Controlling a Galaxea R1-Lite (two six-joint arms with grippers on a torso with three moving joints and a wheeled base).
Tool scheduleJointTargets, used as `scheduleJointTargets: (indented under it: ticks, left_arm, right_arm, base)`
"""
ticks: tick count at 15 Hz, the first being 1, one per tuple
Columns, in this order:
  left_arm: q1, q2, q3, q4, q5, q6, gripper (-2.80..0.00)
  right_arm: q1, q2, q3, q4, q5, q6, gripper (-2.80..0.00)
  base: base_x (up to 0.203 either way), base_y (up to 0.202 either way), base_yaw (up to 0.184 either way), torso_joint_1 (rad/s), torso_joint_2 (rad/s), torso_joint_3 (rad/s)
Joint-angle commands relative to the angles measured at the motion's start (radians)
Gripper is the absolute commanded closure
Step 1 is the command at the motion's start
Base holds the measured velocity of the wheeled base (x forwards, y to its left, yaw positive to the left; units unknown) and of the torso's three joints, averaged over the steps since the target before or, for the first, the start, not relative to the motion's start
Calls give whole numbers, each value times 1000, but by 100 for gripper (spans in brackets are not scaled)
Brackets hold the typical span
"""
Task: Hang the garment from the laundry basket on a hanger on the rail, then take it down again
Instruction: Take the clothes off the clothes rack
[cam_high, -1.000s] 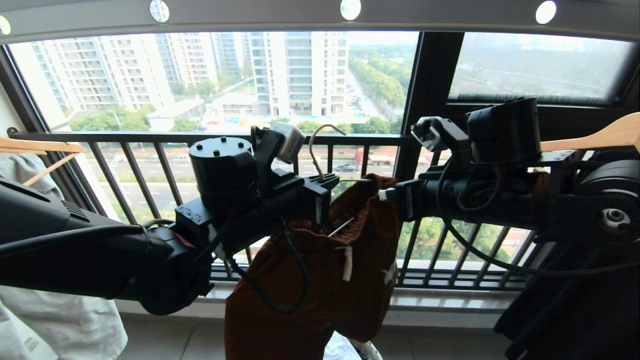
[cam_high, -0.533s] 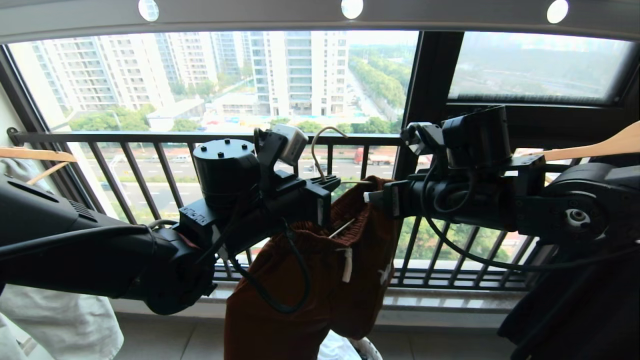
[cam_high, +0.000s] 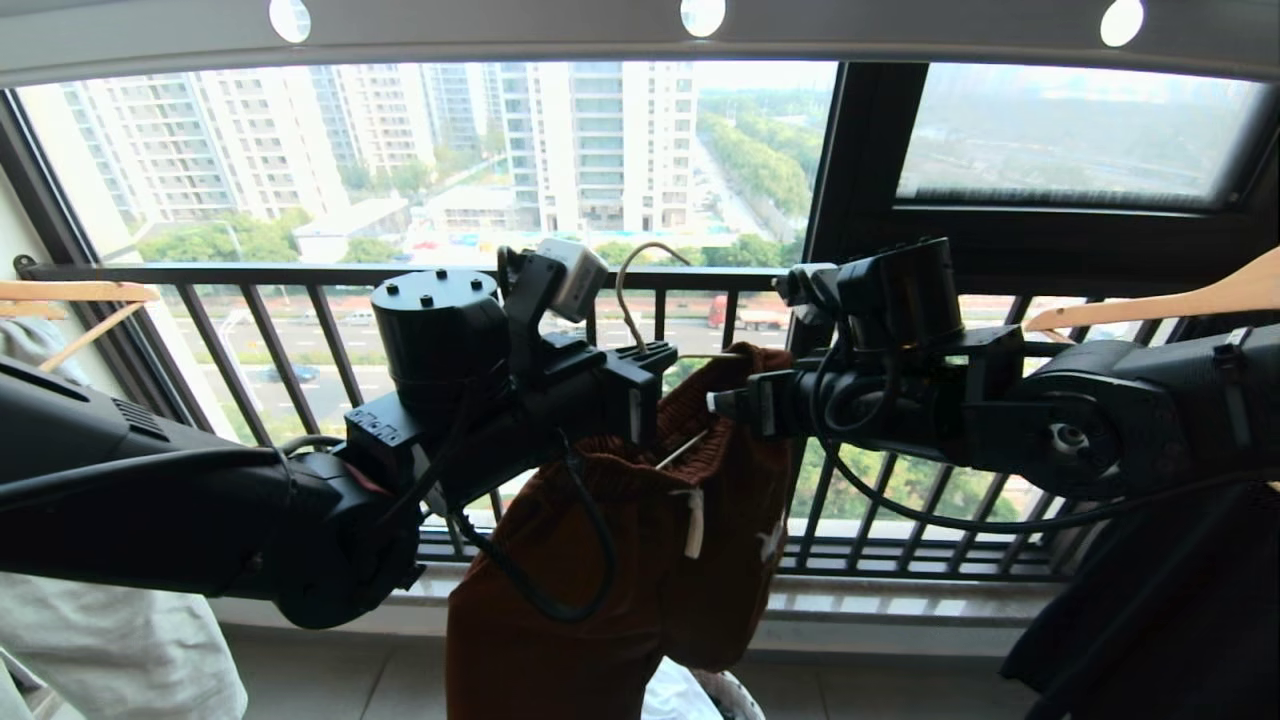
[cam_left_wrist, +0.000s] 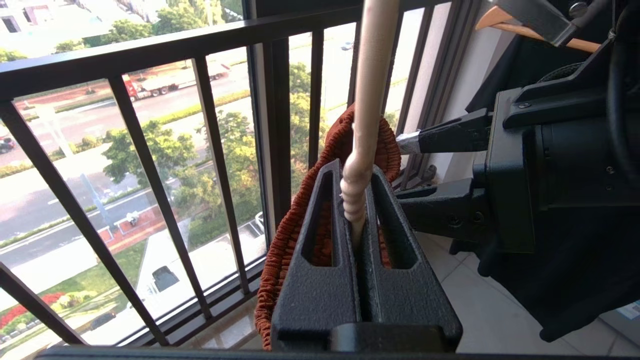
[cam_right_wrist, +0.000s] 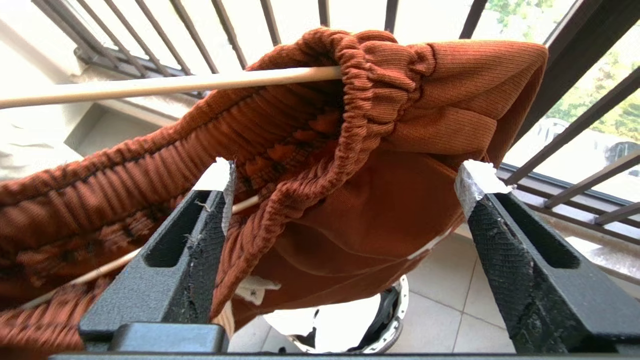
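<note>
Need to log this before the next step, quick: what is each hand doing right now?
Left hand: shut on the hanger neck.
Right hand: open, fingers either side of the shorts waistband, gripping nothing.

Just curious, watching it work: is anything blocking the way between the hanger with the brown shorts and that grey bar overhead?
Nothing visible. The hanger, pinched in the left gripper, carries the shorts; only open air lies between its hook and the rail above.
</note>
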Motion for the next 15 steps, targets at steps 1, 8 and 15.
scheduleJointTargets:
  ticks: [1, 8, 15]
  left_arm:
    - [-1, -10, 2, -5, -1, 0, 0]
    - [1, -8, 1, -5, 2, 1, 0]
    - [13, 16, -6, -7, 7, 13, 0]
  right_arm:
    - [0, 35, -16, -21, -35, 16, -280]
    - [-3, 51, -23, -45, -66, 20, 0]
    - [-64, 32, -30, -47, -88, 9, 0]
  base:
    - [0, 0, 0, 0, 0, 0]
    - [0, 0, 0, 0, 0, 0]
    - [0, 0, 0, 0, 0, 0]
